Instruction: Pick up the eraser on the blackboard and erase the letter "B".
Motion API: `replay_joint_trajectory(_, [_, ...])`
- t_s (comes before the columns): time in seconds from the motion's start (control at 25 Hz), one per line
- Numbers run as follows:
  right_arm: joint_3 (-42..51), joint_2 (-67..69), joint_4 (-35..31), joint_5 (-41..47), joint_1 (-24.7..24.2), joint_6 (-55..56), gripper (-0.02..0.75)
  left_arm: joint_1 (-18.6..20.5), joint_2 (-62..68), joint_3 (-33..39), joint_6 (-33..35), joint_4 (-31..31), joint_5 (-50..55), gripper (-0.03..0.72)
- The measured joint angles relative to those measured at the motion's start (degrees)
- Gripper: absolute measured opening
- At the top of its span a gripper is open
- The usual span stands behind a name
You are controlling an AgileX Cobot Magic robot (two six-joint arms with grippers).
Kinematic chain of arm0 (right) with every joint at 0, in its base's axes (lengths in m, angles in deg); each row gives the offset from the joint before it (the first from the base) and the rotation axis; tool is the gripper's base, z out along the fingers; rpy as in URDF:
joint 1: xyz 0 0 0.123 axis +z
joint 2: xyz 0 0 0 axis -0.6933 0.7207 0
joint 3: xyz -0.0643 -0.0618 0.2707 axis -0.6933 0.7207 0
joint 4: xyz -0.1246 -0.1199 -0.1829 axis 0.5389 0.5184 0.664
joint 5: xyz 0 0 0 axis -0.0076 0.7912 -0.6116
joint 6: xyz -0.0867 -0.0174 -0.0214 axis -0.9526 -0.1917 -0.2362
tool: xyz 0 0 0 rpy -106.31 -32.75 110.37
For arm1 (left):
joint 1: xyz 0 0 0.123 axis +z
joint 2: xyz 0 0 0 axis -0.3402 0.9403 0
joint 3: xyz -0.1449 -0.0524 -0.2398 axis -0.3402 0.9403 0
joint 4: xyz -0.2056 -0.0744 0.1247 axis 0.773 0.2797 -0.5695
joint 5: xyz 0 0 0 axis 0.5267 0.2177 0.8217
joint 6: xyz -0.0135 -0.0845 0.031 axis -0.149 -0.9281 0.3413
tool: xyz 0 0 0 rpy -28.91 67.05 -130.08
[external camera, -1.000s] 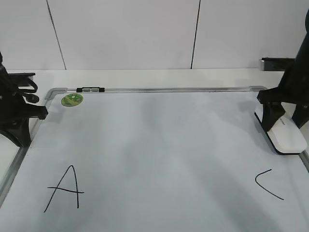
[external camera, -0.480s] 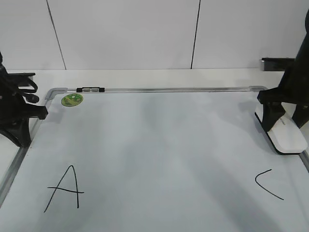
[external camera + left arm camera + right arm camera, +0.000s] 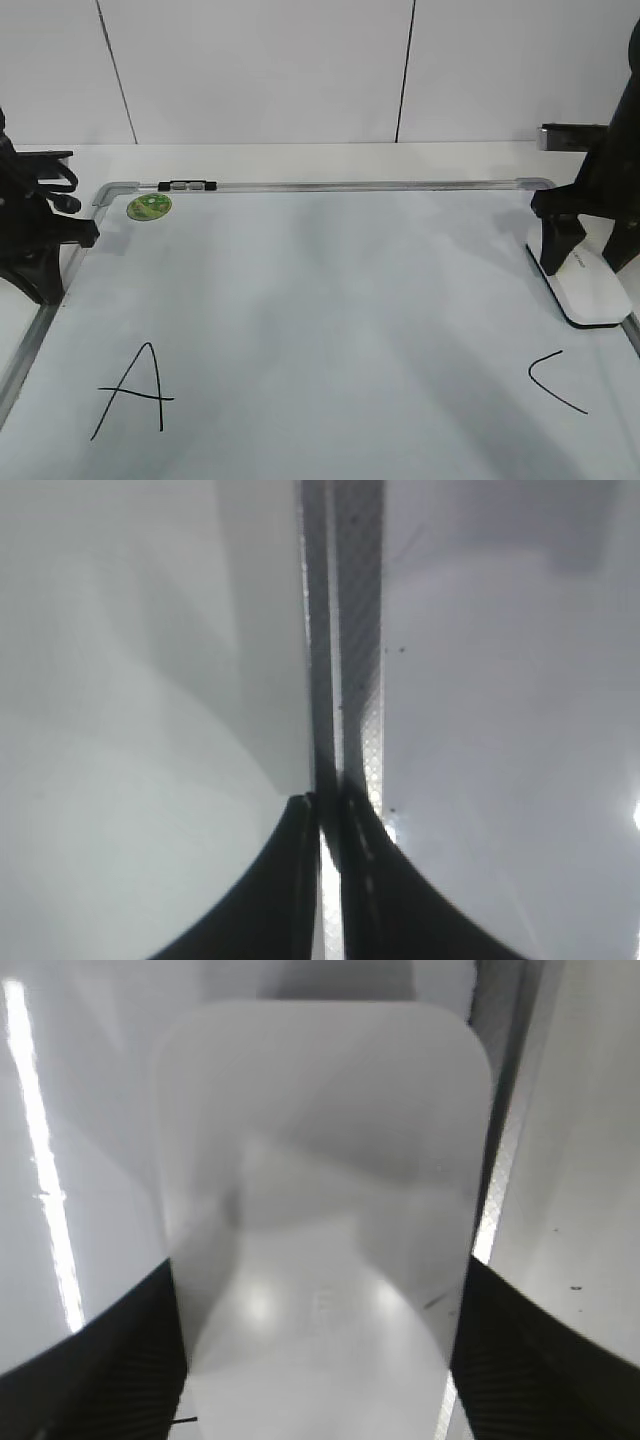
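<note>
While your right gripper point(image 3: 590, 262) straddled the eraser point(image 3: 590, 290) at the blackboard point(image 3: 330, 300)'s right edge, jaws pressed to its flanks, no "B" showed between "A" point(image 3: 135, 392) and "C" point(image 3: 555, 380). You risked wiping "C", just beside it. Your left gripper point(image 3: 325, 880) sat closed, empty.

Right gripper point(image 3: 590, 258) stands low at the desk's right edge, fingers spread wide (something white between them); left gripper point(image 3: 40, 285) rests closed at the left edge.
</note>
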Motion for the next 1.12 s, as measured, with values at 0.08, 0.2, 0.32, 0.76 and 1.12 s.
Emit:
replay_joint_trajectory(0.08, [0.0,0.0,0.1,0.0,0.0,0.7,0.608,0.0,0.0,0.0,0.0,0.0,0.1,0.017])
replay_joint_trajectory(0.2, [0.0,0.0,1.1,0.0,0.0,1.7,0.620,0.0,0.0,0.0,0.0,0.0,0.1,0.017])
replay_joint_trajectory(0.32, [0.0,0.0,1.2,0.0,0.0,2.1,0.622,0.0,0.0,0.0,0.0,0.0,0.1,0.017])
replay_joint_trajectory(0.76, [0.0,-5.2,0.2,0.1,0.0,3.0,0.610,0.0,0.0,0.0,0.0,0.0,0.4,0.017])
replay_joint_trajectory(1.12, [0.0,-15.5,-1.9,0.5,0.0,4.2,0.593,0.0,0.0,0.0,0.0,-0.1,0.5,0.029])
